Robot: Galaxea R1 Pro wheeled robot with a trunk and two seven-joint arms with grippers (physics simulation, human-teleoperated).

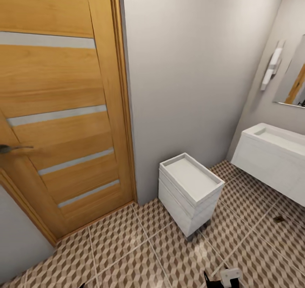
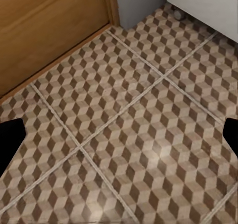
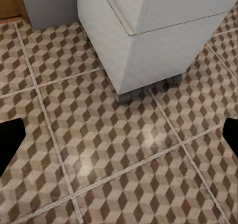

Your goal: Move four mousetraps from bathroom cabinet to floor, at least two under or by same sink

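Grippers come nearest: the left gripper [image 2: 119,140] and right gripper [image 3: 119,140] both hang spread wide and empty over the cube-patterned brown and beige tiled bathroom floor [image 1: 127,254]. Beyond stands a small white wheeled drawer unit [image 1: 188,190], then the wide white rectangular bathroom sink [image 1: 275,137]. A wooden door [image 1: 55,110] stands alongside. Mousetraps, likely light and stiff, should be pinched by their board edges, clear of the wire.

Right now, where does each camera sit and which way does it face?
Head: high, looking down at the wooden door, small white wheeled unit and white sink; an arm tip shows at the bottom edge.
Left wrist: faces cube-patterned floor tiles by the door; dark fingertips apart.
Right wrist: faces the unit's base; fingertips apart.
Shared: floor, unit.
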